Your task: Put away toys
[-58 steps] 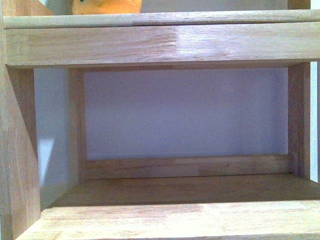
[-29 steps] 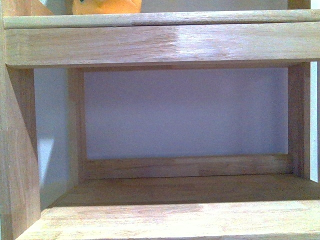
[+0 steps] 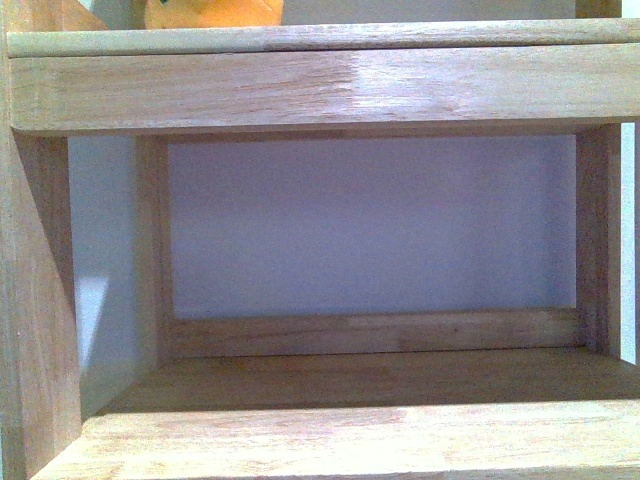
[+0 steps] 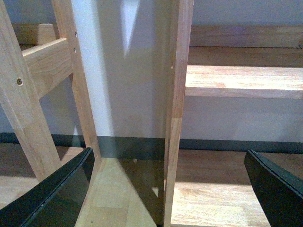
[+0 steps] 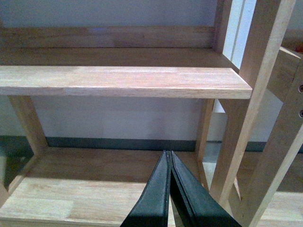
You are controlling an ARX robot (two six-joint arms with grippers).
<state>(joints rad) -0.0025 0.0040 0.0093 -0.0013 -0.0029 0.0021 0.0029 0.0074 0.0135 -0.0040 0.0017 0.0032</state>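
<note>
The orange-yellow plush toy (image 3: 213,12) shows only as its lower part, sitting on the upper wooden shelf board (image 3: 320,85) at the top left of the front view. Neither gripper shows in the front view. In the left wrist view my left gripper (image 4: 170,179) is open and empty, its black fingers (image 4: 61,189) spread wide either side of a wooden upright (image 4: 177,113). In the right wrist view my right gripper (image 5: 168,153) is shut on nothing, pointing at the shelf unit's lower compartment.
The wooden shelf unit has an open compartment (image 3: 370,230) with a white back wall straight ahead. A shelf board (image 5: 123,81) lies above the right gripper, with uprights (image 5: 258,94) beside it. A slanted side frame (image 4: 28,104) stands by the left gripper.
</note>
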